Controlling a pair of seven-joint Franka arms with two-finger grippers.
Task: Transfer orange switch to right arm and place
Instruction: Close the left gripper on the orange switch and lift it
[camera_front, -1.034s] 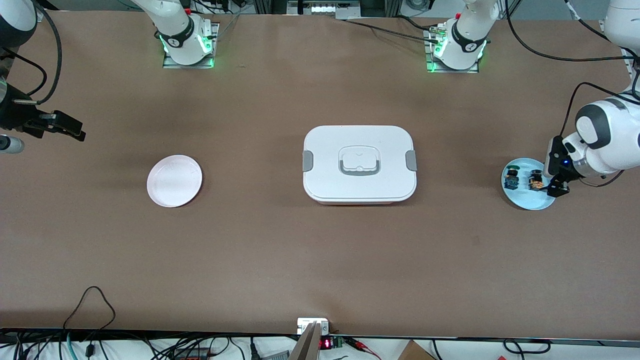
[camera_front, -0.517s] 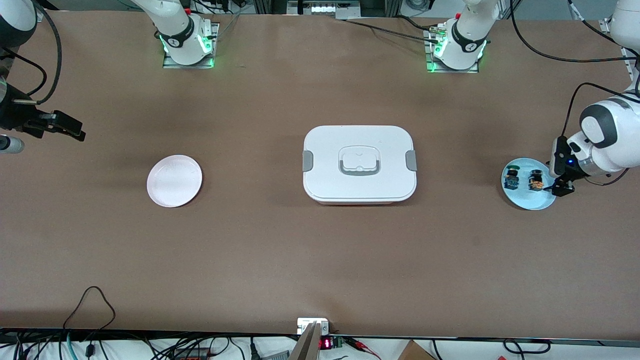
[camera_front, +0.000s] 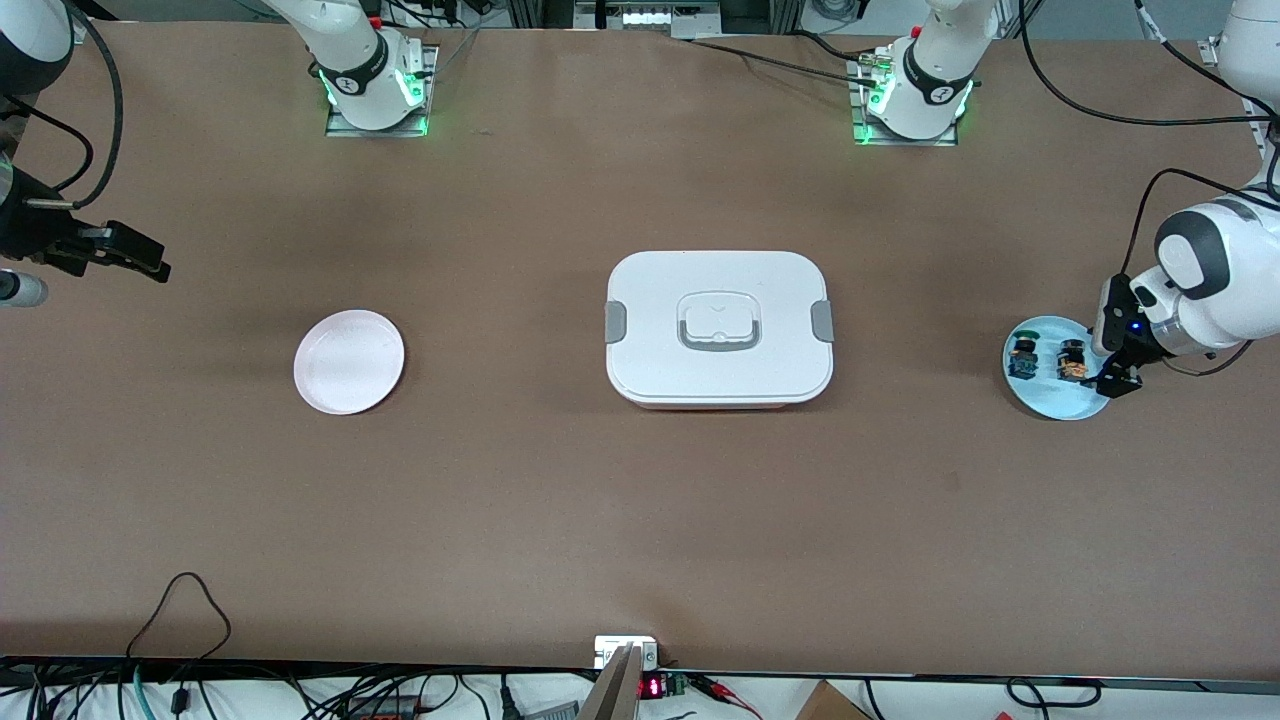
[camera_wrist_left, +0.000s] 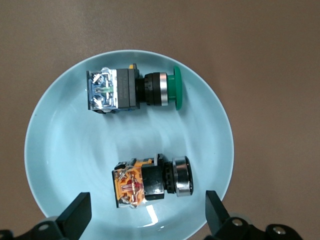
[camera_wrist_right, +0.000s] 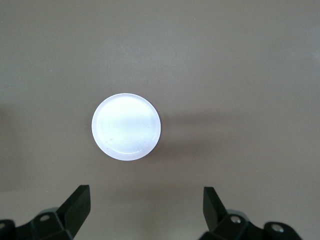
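Left gripper (camera_front: 1118, 380) hovers over the blue plate (camera_front: 1060, 405) with jaws wide apart, lined up on the orange switch (camera_wrist_left: 150, 181) lying beside the green switch (camera_wrist_left: 132, 90). Pickup is the step in hand; next it wants a straight descent and squeeze. Right gripper (camera_front: 150, 264) waits, jaws spread, above the white plate (camera_wrist_right: 126, 126).
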